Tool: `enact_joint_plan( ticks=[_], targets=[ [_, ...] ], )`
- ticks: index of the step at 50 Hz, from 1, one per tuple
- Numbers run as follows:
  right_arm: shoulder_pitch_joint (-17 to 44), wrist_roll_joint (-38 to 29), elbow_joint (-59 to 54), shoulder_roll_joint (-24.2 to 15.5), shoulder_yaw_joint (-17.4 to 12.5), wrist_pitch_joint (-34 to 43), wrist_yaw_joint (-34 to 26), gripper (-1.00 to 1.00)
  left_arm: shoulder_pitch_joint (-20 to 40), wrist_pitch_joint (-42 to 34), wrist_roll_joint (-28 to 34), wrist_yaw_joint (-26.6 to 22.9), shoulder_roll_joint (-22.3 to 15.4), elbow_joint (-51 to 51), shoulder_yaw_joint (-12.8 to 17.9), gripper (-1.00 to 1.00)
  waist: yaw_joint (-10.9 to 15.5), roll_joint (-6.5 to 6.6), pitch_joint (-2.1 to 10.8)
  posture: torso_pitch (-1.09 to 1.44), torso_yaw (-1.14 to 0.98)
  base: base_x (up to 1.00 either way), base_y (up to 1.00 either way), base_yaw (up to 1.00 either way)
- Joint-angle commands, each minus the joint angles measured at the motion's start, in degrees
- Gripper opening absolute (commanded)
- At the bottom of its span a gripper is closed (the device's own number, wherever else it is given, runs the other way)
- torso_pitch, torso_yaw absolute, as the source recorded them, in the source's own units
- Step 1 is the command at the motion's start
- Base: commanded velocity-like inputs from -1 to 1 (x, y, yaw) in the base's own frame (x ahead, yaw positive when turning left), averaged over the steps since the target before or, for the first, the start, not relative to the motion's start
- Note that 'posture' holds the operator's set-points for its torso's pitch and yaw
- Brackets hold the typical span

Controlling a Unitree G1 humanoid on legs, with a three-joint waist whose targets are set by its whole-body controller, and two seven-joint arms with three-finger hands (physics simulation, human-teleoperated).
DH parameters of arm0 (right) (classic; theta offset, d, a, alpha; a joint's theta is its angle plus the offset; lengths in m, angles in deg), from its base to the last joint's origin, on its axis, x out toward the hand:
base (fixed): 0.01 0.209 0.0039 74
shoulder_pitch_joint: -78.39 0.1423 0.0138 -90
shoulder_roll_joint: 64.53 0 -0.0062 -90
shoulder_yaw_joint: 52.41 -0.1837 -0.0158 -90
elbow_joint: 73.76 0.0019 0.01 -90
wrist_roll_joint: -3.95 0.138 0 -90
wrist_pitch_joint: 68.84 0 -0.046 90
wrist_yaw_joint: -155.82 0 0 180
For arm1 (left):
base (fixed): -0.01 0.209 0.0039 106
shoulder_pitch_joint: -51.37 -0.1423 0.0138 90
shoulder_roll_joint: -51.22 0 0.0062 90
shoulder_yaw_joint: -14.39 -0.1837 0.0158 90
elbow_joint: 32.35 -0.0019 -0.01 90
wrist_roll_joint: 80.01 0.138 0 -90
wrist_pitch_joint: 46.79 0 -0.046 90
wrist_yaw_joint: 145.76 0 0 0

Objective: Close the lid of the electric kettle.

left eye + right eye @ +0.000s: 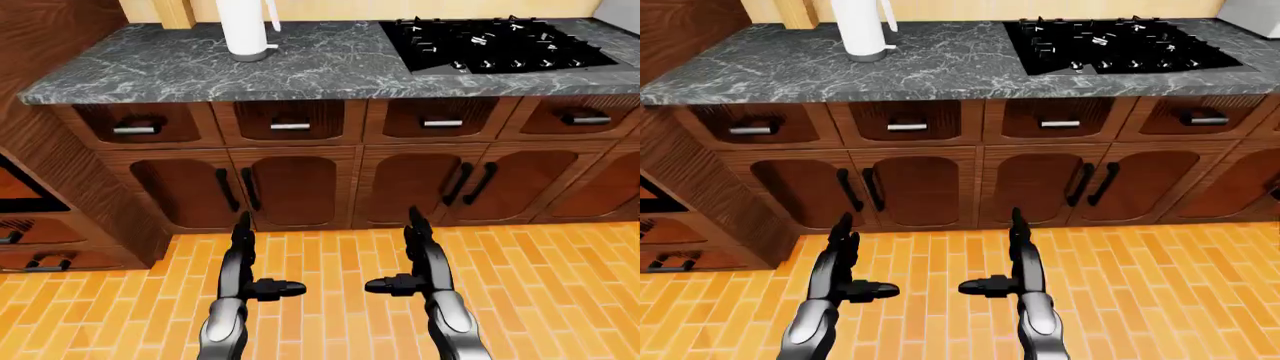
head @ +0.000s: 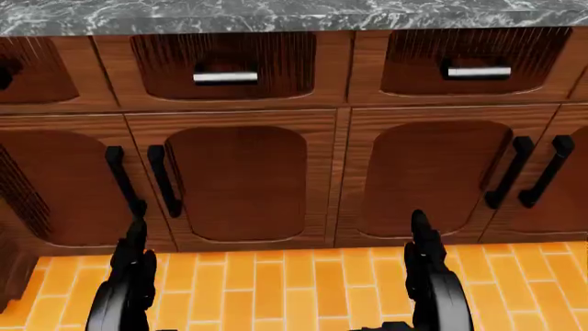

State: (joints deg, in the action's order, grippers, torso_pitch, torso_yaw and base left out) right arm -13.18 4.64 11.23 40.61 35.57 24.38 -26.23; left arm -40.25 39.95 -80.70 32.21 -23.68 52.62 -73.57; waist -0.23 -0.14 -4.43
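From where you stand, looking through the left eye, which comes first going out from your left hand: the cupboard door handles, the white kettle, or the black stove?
From the left hand:
1. Cupboard door handles, just above it.
2. White kettle, upper left on the counter.
3. Black stove, upper right.

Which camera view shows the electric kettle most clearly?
Both eye views equally: in the left-eye view, the white electric kettle stands on the counter, top cut off. The right-eye view shows it about the same size, also cut off. The head view misses it.

Glossy black-and-grey robot hand
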Motion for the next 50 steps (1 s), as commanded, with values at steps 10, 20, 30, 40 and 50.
enact_joint_plan(
  ticks=[10, 20, 30, 40, 50],
  targets=[
    [2.2, -0.5, 2.0, -0.5, -0.3, -4.8, 0.1, 1.0, 2.8, 4.0, -0.9, -0.5, -0.4, 2.5, 0.6, 1.0, 0.5, -0.37, 4.25, 0.0, 0.0, 0.0, 0.0, 0.0],
    [-1.0, -1.5, 18.8, -2.7, -3.5, 4.9, -0.3, 1.0, 1.9, -6.6, -5.1, -0.8, -2.5, 16.7, 5.1, 1.0, 0.5, -0.3, 5.55, 0.0, 0.0, 0.0, 0.0, 0.0],
    [-2.1, -2.2, 32.9, -2.0, -7.1, 14.3, -2.9, 1.0, 2.5, -15.9, -7.7, -0.8, -3.9, 28.5, 10.3, 1.0, 0.5, -0.12, 5.21, 0.0, 0.0, 0.0, 0.0, 0.0],
    [-1.8, -1.0, 48.0, -2.6, -12.3, 25.6, -5.5, 1.0, 5.0, -27.8, -13.4, 0.4, -6.9, 41.3, 18.4, 1.0, 0.4, 0.11, 4.32, 0.0, 0.0, 0.0, 0.0, 0.0],
    [2.1, 10.3, 65.0, -10.5, -24.7, 42.8, -4.1, 1.0, 8.1, -38.3, -23.8, 3.6, -13.6, 49.9, 31.3, 1.0, 0.5, 0.32, 3.57, 0.0, 0.0, 0.0, 0.0, 0.0]
  ],
)
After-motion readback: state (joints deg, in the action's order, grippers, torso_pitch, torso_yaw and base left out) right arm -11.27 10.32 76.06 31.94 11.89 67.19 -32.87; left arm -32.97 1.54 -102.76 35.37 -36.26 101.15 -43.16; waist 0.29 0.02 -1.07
